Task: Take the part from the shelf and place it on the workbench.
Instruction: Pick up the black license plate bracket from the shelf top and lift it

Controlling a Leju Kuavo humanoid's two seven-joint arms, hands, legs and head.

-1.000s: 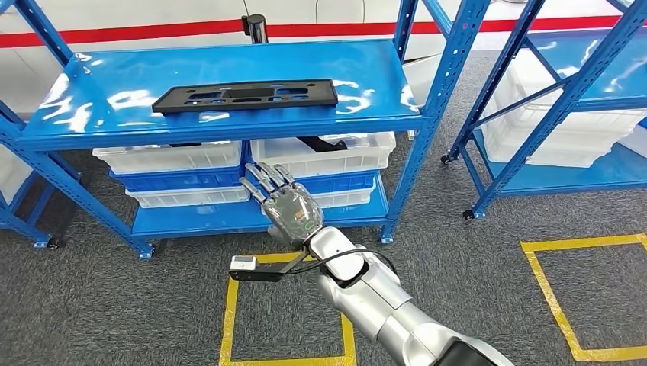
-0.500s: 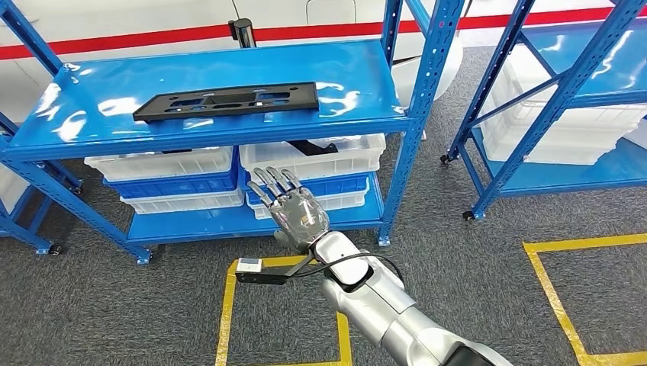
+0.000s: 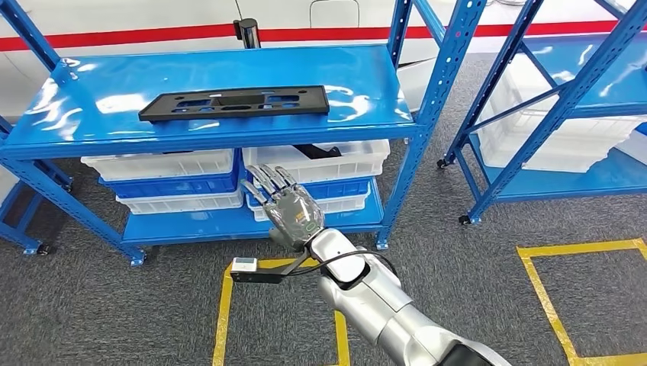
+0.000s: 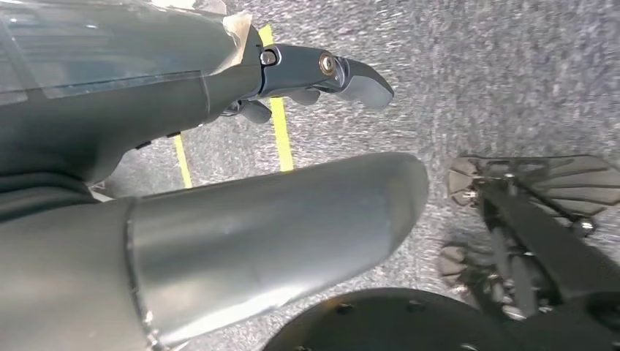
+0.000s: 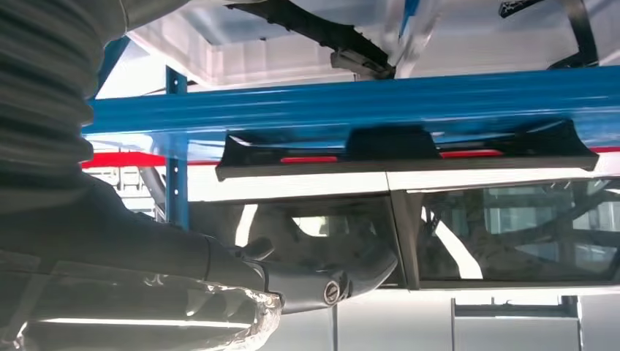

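Fingers (image 3: 268,181) spread, part (image 3: 234,103) untouched on shelf (image 3: 114,137)

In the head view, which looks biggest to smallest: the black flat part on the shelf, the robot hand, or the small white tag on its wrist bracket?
1. Flat black plastic part
2. Right robot hand, though it is nearer the camera
3. Small white tag

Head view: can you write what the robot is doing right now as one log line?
stage: waiting | right hand: empty, fingers spread, below top shelf | black part: flat on top shelf, untouched | left hand: hanging over floor
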